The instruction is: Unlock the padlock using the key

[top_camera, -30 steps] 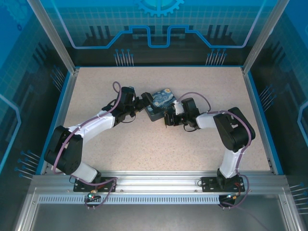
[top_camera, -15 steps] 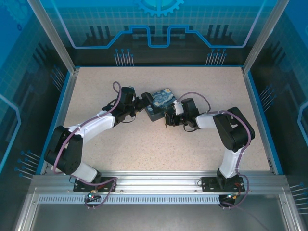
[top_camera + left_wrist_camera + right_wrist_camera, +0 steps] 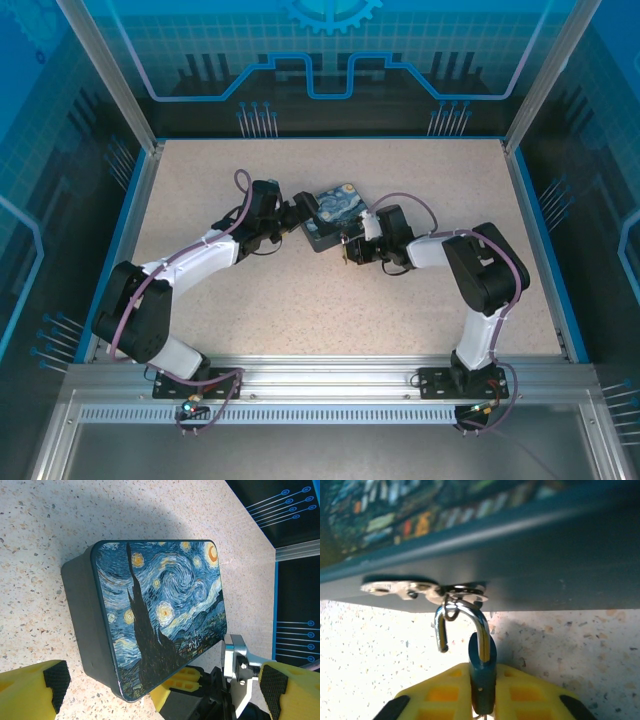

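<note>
My right gripper (image 3: 482, 702) pinches the padlock (image 3: 482, 672) (hanging at six o'clock under the box (image 3: 545, 565)); left gripper (image 3: 165, 682) stands wide.

Table (image 3: 420, 180): the box (image 3: 333, 214) lies on it in the far half, about midway between the left and right edges and askew to them.

Left gripper (image 3: 293, 212): at the box's left side, just beside it. In the left wrist view, the box's near corner lies between and ahead of the two fingers (image 3: 35, 690).

Right gripper (image 3: 347, 246): at the box's near-right side, close against it.

Latch (image 3: 422, 587): on that side wall of the box.

Padlock (image 3: 482, 672): hangs from the latch with its shackle through the loop. Its body hangs below, between the right gripper's fingers and just over the surface.
</note>
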You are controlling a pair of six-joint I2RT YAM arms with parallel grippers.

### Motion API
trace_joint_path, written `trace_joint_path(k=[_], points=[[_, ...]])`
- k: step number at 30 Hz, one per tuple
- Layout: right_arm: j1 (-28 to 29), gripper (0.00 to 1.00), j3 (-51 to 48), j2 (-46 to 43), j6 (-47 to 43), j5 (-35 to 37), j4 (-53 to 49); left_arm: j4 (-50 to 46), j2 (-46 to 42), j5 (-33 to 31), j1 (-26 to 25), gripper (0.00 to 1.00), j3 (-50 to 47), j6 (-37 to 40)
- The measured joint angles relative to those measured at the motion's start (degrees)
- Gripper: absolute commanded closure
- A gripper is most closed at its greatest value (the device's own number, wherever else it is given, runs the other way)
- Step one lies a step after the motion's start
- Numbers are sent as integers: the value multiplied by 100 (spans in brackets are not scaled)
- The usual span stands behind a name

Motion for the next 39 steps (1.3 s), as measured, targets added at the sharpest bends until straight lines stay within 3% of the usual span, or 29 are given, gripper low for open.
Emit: trace_joint_path(k=[6, 16, 24, 39], points=[[0, 100, 0, -48, -15, 7, -109, -7, 0, -2, 0, 1, 55, 55], [4, 100, 214, -229, 157, 138, -942, -476, 0, -192, 2, 1, 365, 376], [35, 100, 511, -262, 505, 280, -1582, -1530, 575, -323, 4, 1, 1421, 997], [398, 100, 949, -269, 1093, 887, -2452, -2577, 1244, -1233, -378, 1, 1488, 1836]])
